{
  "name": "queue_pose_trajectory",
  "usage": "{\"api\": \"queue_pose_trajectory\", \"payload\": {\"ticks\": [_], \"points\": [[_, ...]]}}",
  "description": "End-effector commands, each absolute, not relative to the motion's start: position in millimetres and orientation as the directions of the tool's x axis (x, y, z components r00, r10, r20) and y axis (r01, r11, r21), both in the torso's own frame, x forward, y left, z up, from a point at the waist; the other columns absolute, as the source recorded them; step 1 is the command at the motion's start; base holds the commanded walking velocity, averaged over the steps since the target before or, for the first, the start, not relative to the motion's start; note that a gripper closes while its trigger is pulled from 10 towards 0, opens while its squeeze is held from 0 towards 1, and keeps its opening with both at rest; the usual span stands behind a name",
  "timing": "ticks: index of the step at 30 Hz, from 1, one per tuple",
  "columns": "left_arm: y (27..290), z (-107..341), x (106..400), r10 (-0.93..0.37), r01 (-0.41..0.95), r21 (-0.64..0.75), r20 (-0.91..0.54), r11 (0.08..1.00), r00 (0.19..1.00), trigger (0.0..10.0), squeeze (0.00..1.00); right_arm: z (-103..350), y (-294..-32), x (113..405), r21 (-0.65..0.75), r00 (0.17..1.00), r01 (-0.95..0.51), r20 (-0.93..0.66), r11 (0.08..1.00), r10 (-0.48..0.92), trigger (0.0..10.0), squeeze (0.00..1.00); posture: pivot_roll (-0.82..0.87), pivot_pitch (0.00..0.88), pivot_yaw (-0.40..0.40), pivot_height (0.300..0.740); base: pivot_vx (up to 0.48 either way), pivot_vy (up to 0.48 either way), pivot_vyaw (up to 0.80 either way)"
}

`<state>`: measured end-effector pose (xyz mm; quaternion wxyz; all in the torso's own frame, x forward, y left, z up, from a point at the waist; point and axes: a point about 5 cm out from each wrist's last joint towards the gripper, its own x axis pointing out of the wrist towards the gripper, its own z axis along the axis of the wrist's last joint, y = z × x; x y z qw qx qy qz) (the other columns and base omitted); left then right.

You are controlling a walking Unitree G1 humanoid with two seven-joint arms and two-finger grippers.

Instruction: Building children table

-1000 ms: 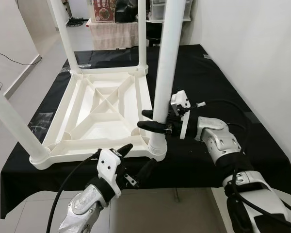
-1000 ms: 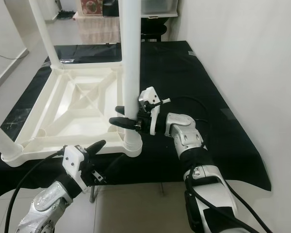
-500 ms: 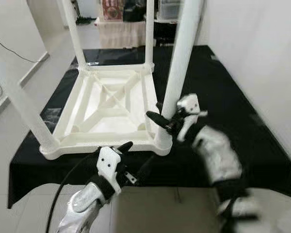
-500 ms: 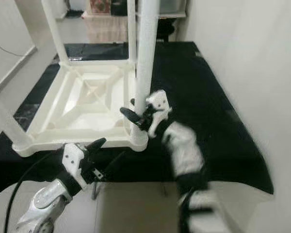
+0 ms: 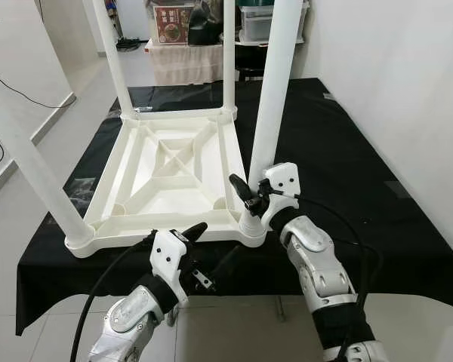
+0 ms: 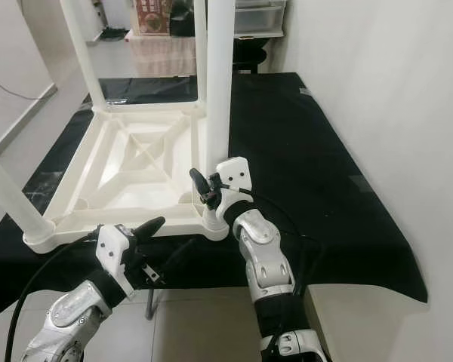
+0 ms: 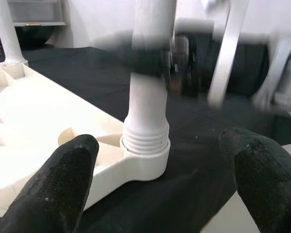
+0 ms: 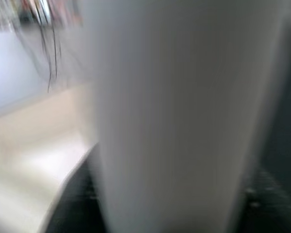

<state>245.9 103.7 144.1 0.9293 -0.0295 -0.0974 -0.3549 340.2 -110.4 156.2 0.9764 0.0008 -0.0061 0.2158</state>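
In the left eye view, a white plastic children's table (image 5: 166, 177) is seen lying upside down on a counter (image 5: 347, 173) draped in black cloth, its ribbed underside facing up. Four white legs rise from its corners: two far legs at about 11 and 12 o'clock, a near-left leg (image 5: 30, 177) at 9 o'clock, and a near-right leg (image 5: 275, 98) just right of centre. The right gripper (image 5: 245, 197) is held against the base of the near-right leg, just above its threaded socket; one black finger is seen on the leg's left side, and whether the fingers clasp the leg cannot be told. The left gripper (image 5: 215, 249) is poised at 6 o'clock, at the counter's near edge, with its fingers spread wide and nothing between them.

In the right eye view, the same scene is shown, with a white wall (image 6: 377, 90) at 3 o'clock.

In the left wrist view, two black fingertips (image 7: 63, 179) are seen wide apart, with the near-right leg and its socket beyond them, apart from both. The right gripper behind is blurred.

In the right wrist view, a blurred white leg (image 8: 179, 116) is seen very close.
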Motion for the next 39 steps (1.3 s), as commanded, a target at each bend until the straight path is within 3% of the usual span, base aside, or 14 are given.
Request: {"api": "queue_pose_trajectory", "payload": {"ticks": [1, 5, 6, 8, 9, 11, 12, 23, 24, 25, 26, 28, 31, 39], "points": [[106, 142, 247, -0.652, 0.662, 0.009, 0.186, 0.749, 0.735, 10.0, 0.0, 144, -115, 338, 0.081, 0.9, -0.431, -0.037, 0.899, 0.435, 10.0, 1.0, -0.03, 0.147, 0.025, 0.74, 0.0, 0.0, 0.0], [105, 142, 247, -0.653, 0.664, 0.008, 0.185, 0.748, 0.734, 10.0, 0.0, 156, -114, 343, 0.089, 0.87, -0.491, 0.004, 0.867, 0.492, 10.0, 1.0, -0.02, 0.146, 0.026, 0.74, 0.0, 0.0, 0.0], [105, 141, 247, -0.653, 0.663, 0.008, 0.185, 0.748, 0.735, 10.0, 0.0, 162, -113, 347, 0.063, 0.83, -0.557, 0.01, 0.828, 0.557, 10.0, 0.87, -0.01, 0.138, 0.019, 0.74, 0.0, 0.0, 0.0], [105, 141, 247, -0.653, 0.663, 0.008, 0.185, 0.748, 0.735, 10.0, 0.0, 162, -113, 347, 0.063, 0.83, -0.557, 0.01, 0.828, 0.557, 10.0, 0.87, -0.01, 0.138, 0.019, 0.74, 0.0, 0.0, 0.0], [104, 141, 247, -0.653, 0.663, 0.009, 0.184, 0.748, 0.735, 10.0, 0.0, 171, -109, 350, 0.004, 0.739, -0.674, 0.007, 0.739, 0.674, 10.0, 0.0, -0.01, 0.136, 0.018, 0.74, 0.0, 0.0, 0.0], [104, 141, 247, -0.653, 0.663, 0.01, 0.183, 0.748, 0.735, 10.0, 0.0, 179, -106, 353, -0.055, 0.636, -0.771, -0.015, 0.634, 0.772, 10.0, 0.0, 0.0, 0.129, 0.016, 0.74, 0.0, 0.0, 0.0], [103, 140, 246, -0.654, 0.663, 0.011, 0.181, 0.748, 0.735, 10.0, 0.0, 188, -104, 355, -0.11, 0.493, -0.868, -0.066, 0.485, 0.867, 10.0, 0.0, 0.02, 0.125, 0.015, 0.74, 0.0, 0.0, 0.0], [102, 138, 243, -0.656, 0.664, 0.013, 0.174, 0.747, 0.734, 10.0, 0.0, 199, -108, 366, -0.058, 0.35, -0.937, -0.099, 0.346, 0.932, 10.0, 0.0, 0.04, 0.115, 0.008, 0.74, 0.0, 0.0, 0.0], [101, 137, 242, -0.656, 0.665, 0.013, 0.174, 0.747, 0.734, 10.0, 0.0, 199, -109, 367, -0.038, 0.339, -0.941, -0.107, 0.337, 0.935, 7.6, 0.0, 0.04, 0.115, 0.007, 0.74, 0.0, 0.0, 0.0], [101, 137, 242, -0.656, 0.665, 0.013, 0.174, 0.747, 0.734, 10.0, 0.0, 198, -110, 368, -0.026, 0.328, -0.944, -0.112, 0.328, 0.938, 7.6, 0.0, 0.04, 0.115, 0.007, 0.74, 0.0, 0.0, 0.0], [100, 137, 241, -0.657, 0.665, 0.013, 0.173, 0.747, 0.734, 10.0, 0.0, 197, -112, 369, -0.011, 0.322, -0.946, -0.113, 0.323, 0.94, 0.9, 0.0, 0.05, 0.115, 0.005, 0.74, 0.0, 0.0, 0.0], [100, 137, 241, -0.657, 0.665, 0.013, 0.174, 0.747, 0.734, 10.0, 0.0, 195, -114, 370, 0.001, 0.33, -0.943, -0.114, 0.332, 0.937, 1.5, 0.0, 0.05, 0.114, 0.005, 0.74, 0.0, 0.0, 0.0], [99, 137, 241, -0.657, 0.665, 0.012, 0.174, 0.747, 0.734, 10.0, 0.0, 193, -118, 371, 0.01, 0.327, -0.944, -0.112, 0.33, 0.938, 0.0, 0.0, 0.04, 0.115, 0.006, 0.74, 0.0, 0.0, 0.0], [99, 138, 241, -0.657, 0.666, 0.012, 0.178, 0.746, 0.733, 10.0, 0.0, 181, -131, 371, 0.041, 0.392, -0.917, -0.089, 0.397, 0.915, 0.0, 0.0, 0.03, 0.122, 0.01, 0.74, 0.0, 0.0, 0.0]]}}
